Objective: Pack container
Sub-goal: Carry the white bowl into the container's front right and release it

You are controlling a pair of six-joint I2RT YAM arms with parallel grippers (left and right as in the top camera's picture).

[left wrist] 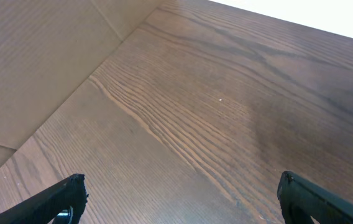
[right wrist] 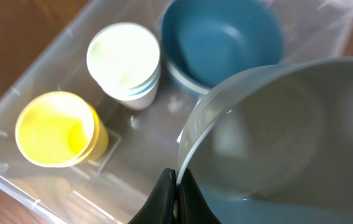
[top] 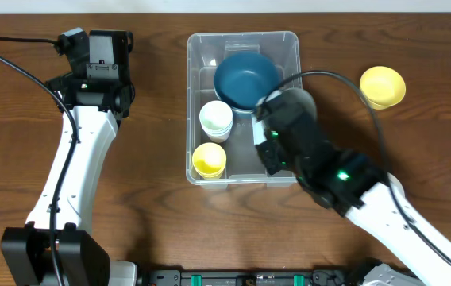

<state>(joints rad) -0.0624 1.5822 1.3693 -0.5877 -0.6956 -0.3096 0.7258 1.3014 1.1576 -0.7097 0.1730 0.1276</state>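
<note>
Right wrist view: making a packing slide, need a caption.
Right hand pinches the rim of a pale grey bowl over the container holding blue bowl, white cup, yellow cup.

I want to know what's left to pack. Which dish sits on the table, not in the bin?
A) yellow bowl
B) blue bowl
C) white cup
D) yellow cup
A: the yellow bowl sits on the table beside the bin, while the blue bowl, white cup and yellow cup are inside it.
</note>
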